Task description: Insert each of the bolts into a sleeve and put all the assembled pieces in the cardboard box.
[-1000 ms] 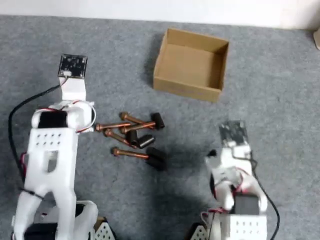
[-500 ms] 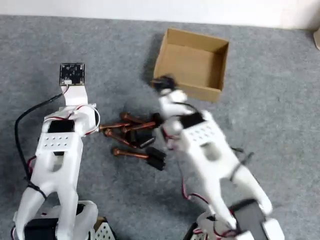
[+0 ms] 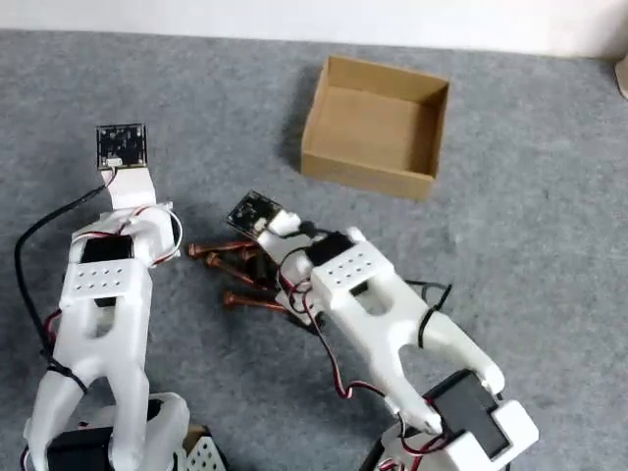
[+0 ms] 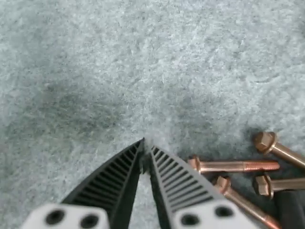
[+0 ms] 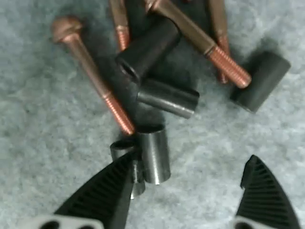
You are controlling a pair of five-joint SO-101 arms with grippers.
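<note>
Your left gripper [image 4: 145, 151] has its ribbed black jaws pressed together, with the tips low over the grey carpeted table [image 4: 95, 71] at the head end of the pile. Nearest the tips lies a copper-coloured flanged bolt [image 4: 233, 166], flat on the table with its head toward the gripper. Three more bolt heads show beyond it, and none of them touches the jaws.

Your right gripper [image 5: 189, 164] hangs over the sleeves with its jaws wide apart and nothing between them. One black finger [image 5: 102, 195] sits right against a short dark metal sleeve [image 5: 125, 151]. That sleeve touches a longer grey steel sleeve [image 5: 155, 153] beside it (you cannot tell from this angle whether those two stand or lie). Past them a second grey sleeve [image 5: 167, 98] lies crosswise against a black open-bored sleeve [image 5: 147, 47]. A stubby black sleeve [image 5: 261, 81] lies a little apart, near the threaded tip of a long copper bolt [image 5: 200, 40]. A round-headed copper bolt [image 5: 93, 78] runs alongside the cluster. The bolts and sleeves here lie piled together, some of them touching.

From above, your right arm [image 3: 353, 285] covers most of the pile. A few copper bolt shafts [image 3: 221, 250] stick out from under it toward your left arm [image 3: 103, 294]. The open brown cardboard box [image 3: 368, 175] stands well apart from the pile, farther back on the table.
</note>
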